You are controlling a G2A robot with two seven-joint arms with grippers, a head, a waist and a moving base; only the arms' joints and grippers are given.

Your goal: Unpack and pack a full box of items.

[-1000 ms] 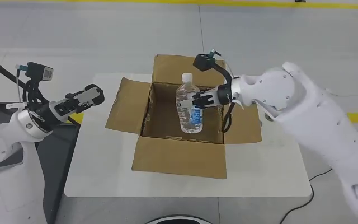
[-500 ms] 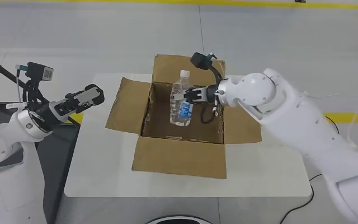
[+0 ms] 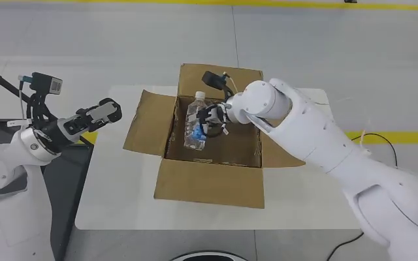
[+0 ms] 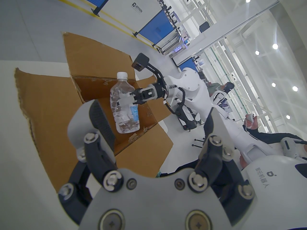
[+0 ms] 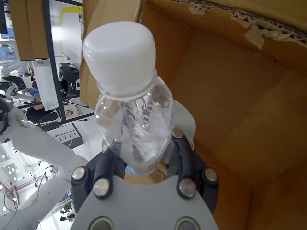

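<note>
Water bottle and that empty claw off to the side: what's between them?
In the top view: a strip of bare table, then the opened side flap and wall of the box, between the left gripper and the bottle.

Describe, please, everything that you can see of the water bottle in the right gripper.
The bottle is clear, thin, ribbed plastic with a closed white screw cap and a blue-and-white label on its lower half. It is nearly upright, leaning slightly, within the opening of the open cardboard box, close to one side wall. The right gripper clamps its middle, just above the label; nothing else is seen touching it. Whether its base meets the box floor I cannot tell.
</note>
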